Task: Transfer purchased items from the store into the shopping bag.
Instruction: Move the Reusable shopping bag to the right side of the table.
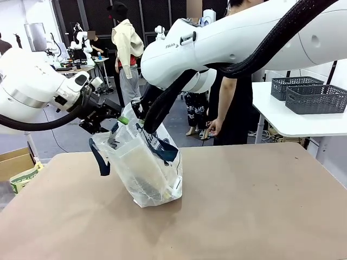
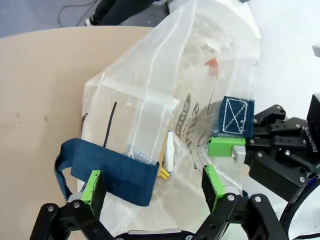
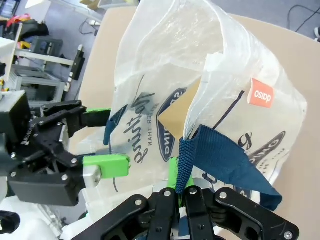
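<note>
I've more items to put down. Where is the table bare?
The table is bare right of the shopping bag, out to its far and right edges, and along the near edge. Crowded at the bag's mouth, around the left gripper and right gripper.
</note>
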Robot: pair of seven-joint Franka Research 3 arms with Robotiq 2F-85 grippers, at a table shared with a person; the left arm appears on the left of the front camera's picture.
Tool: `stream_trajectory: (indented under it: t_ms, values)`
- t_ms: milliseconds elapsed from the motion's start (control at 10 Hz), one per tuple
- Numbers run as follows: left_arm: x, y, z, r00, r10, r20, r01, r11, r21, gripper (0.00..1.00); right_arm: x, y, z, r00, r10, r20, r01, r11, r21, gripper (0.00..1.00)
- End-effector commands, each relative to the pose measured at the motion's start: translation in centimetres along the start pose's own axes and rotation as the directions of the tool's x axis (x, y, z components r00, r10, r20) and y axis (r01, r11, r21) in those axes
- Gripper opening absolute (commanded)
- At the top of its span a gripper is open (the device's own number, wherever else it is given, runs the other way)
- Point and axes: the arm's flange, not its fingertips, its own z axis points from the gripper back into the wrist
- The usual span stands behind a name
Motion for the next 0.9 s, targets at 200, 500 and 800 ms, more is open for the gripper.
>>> stream_trajectory:
  t_ms: [200, 500, 800]
  values:
    - [1.3, -0.2, -0.7, 0.980, 0.153, 0.131, -0.141, 0.985, -0.099, 1.00, -0.1, 0.4, 0.0, 0.999, 0.050, -0.005, -0.051, 0.999, -0.007, 0.00]
    - [2.0, -1.1, -1.1, 0.977, 0.134, 0.168, -0.108, 0.982, -0.158, 1.00, 0.0, 0.5, -0.5, 0.997, 0.080, 0.006, -0.080, 0.997, -0.001, 0.00]
    - [2.7, -1.5, -1.8, 0.980, 0.123, 0.155, -0.095, 0.980, -0.174, 1.00, 0.1, 0.6, -0.9, 0.992, 0.123, 0.011, -0.123, 0.992, 0.008, 0.00]
